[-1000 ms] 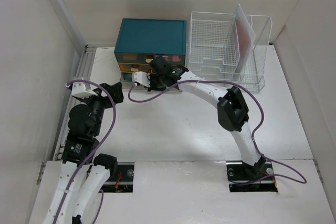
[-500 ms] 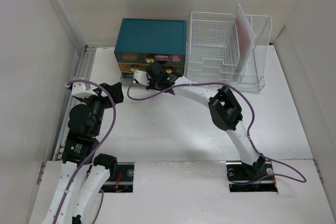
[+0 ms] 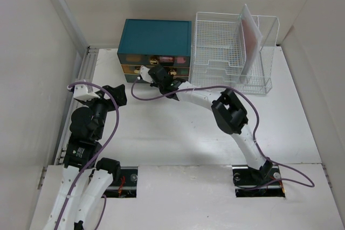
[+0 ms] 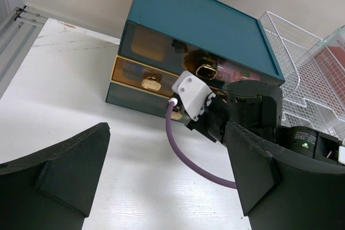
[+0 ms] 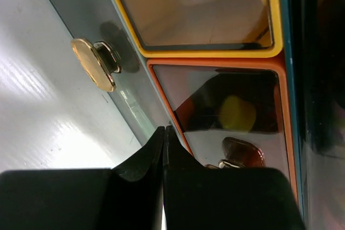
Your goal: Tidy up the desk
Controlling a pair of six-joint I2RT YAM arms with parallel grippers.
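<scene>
The white desk (image 3: 172,133) carries a teal drawer box (image 3: 156,37) at the back. My right gripper (image 3: 155,74) is shut and empty, its tips pressed against the box front. In the right wrist view the closed tips (image 5: 163,131) sit where the grey bottom drawer meets the orange-framed drawer (image 5: 226,111), to the right of the bottom drawer's gold knob (image 5: 94,64). My left gripper (image 3: 116,94) is open and empty over the desk's left side. In the left wrist view its fingers (image 4: 70,165) frame the box (image 4: 205,22) and the right wrist.
A white wire rack (image 3: 221,47) stands right of the box and holds an upright pinkish folder (image 3: 251,30). A ribbed metal rail (image 3: 86,71) runs along the desk's left edge. A purple cable (image 3: 153,98) loops from the right wrist. Walls close in on both sides.
My right gripper has moved closer to the drawer box front, with the forearm following. My left arm has not moved.
</scene>
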